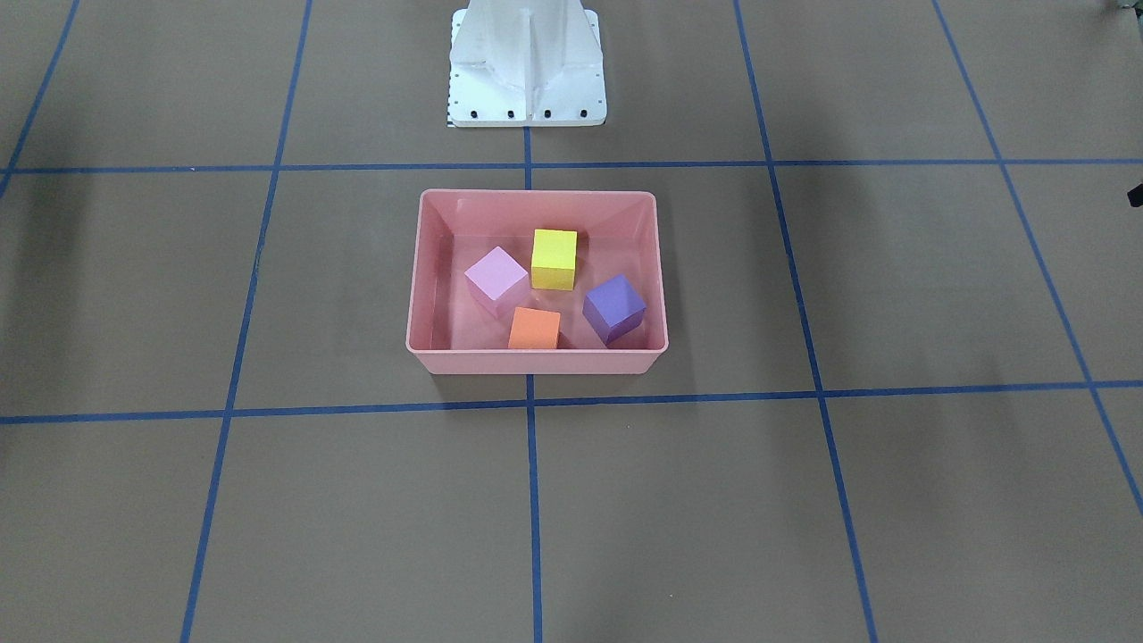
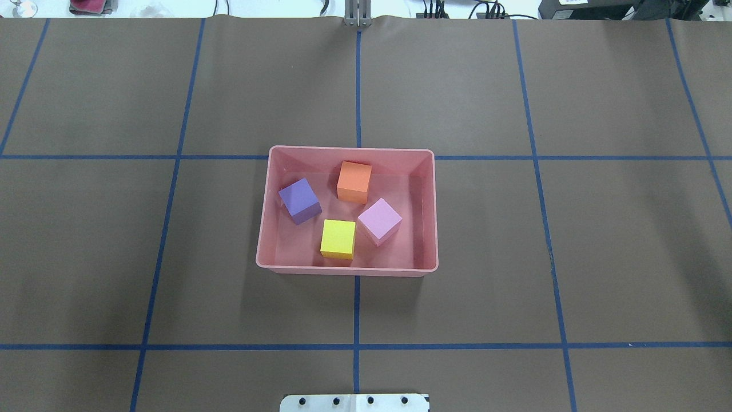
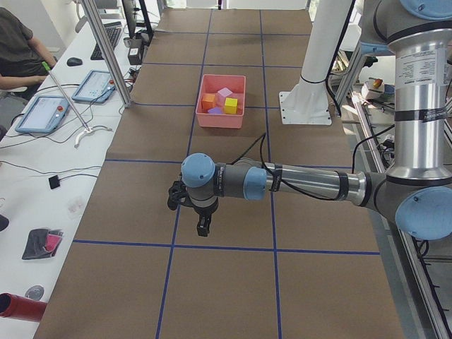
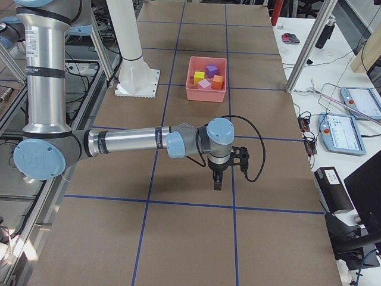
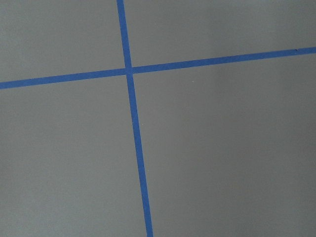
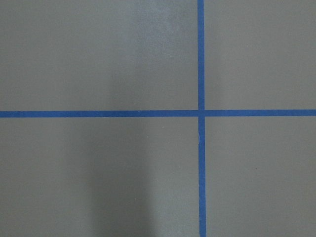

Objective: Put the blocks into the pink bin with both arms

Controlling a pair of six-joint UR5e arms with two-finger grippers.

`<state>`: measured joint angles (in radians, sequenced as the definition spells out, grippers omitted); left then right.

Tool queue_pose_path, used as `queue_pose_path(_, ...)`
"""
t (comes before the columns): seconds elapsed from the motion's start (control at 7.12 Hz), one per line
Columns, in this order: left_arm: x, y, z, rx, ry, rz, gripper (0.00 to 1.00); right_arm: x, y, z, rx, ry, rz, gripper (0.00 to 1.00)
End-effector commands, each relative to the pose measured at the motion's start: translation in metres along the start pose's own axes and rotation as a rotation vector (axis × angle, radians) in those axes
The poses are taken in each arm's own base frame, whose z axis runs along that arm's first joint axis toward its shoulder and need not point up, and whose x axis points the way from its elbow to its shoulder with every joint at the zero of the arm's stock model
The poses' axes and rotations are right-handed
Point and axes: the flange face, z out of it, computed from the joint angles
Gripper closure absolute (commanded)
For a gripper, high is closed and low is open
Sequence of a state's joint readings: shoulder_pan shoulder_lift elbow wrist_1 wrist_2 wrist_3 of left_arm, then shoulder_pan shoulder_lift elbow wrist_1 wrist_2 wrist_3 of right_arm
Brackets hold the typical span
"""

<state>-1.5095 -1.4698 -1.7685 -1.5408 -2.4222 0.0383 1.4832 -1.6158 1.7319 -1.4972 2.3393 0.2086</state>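
Left gripper (image 3: 203,227): seen only from the table's end, pointing down over the brown table (image 2: 514,257). The jaws are too small and dark here, so I cannot tell how far apart they stand. Right gripper (image 4: 217,182): the same pose at the opposite end of the table, jaw gap likewise unreadable. Neither gripper enters the overhead or front-facing view, and each wrist camera shows only brown surface with a crossing of blue tape lines (image 5: 133,123), no fingertips in frame. Both grippers hang well apart from the pink bin (image 2: 349,269), which sits mid-table in front of the white base bracket (image 1: 527,71). All four blocks rest on the bin floor. In the overhead view the purple block (image 2: 299,199) is at left, the orange block (image 2: 354,181) towards the far wall, the pink-lilac block (image 2: 380,220) at right and the yellow block (image 2: 338,238) by the near wall. The purple and pink-lilac blocks sit turned against the walls; the orange and yellow ones sit roughly square. Yellow and pink-lilac lie just beside each other; contact cannot be judged. From the front, the bin's near wall cuts off the orange block's lower part. A seated person (image 3: 18,49) is cropped at the side desk.
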Motion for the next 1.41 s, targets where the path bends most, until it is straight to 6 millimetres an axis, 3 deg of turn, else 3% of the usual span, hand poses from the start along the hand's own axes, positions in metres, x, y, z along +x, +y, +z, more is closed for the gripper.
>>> queue_pose_path(0.0,-0.0008,0.0015,0.0008,-0.001,0.0,-0.002,0.01,-0.0007,-0.0002,0.0003,-0.001,0.0,-0.001,0.01)
queue_pose_path(0.42,0.0056,0.0025,-0.0074,0.015,0.001,0.003,0.01,0.0022,-0.0088,0.0051,-0.008,0.001,0.006,0.01)
queue_pose_path(0.84,-0.0025,0.0046,-0.0031,0.006,-0.001,-0.006,0.01,-0.007,-0.0091,-0.0035,0.005,-0.018,-0.007,0.01)
queue_pose_path(1.26,-0.0003,0.0043,-0.0077,0.016,0.0,-0.006,0.01,-0.0018,-0.0099,0.0018,-0.001,-0.005,-0.001,0.01)
